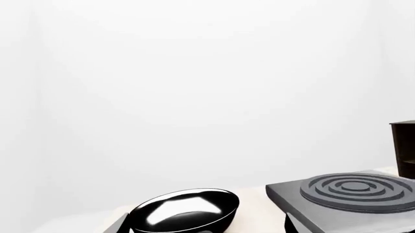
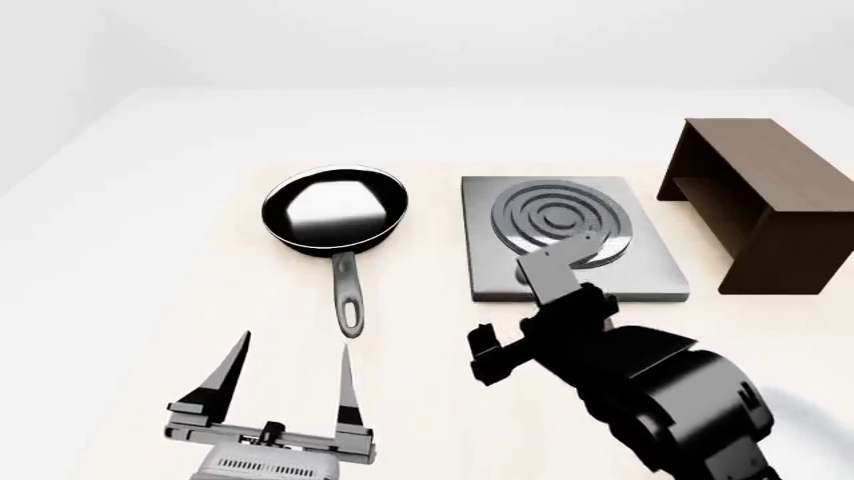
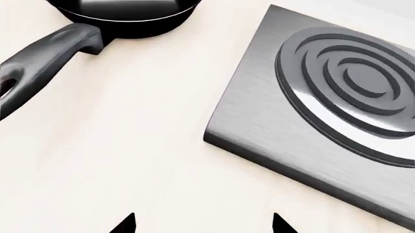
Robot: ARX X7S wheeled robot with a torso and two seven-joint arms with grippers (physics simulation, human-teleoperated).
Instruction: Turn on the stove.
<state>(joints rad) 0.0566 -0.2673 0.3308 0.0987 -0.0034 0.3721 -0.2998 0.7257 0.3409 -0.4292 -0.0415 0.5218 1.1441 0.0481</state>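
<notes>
The stove [image 2: 567, 240] is a flat dark-grey slab with raised burner rings, lying on the table right of centre. It also shows in the left wrist view [image 1: 353, 194] and the right wrist view [image 3: 324, 102]. Its small black round knob shows in no view. My right gripper [image 2: 491, 355] hangs open and empty over bare table just off the stove's near left corner. Its dark fingertips [image 3: 126, 224] stand wide apart. My left gripper [image 2: 291, 368] is open and empty at the near left, pointing toward the pan, with its fingers [image 1: 116, 226] spread.
A black frying pan [image 2: 334, 210] lies left of the stove with its handle [image 3: 45, 63] toward me. It also shows in the left wrist view [image 1: 184, 211]. A dark brown open box [image 2: 761, 200] stands right of the stove.
</notes>
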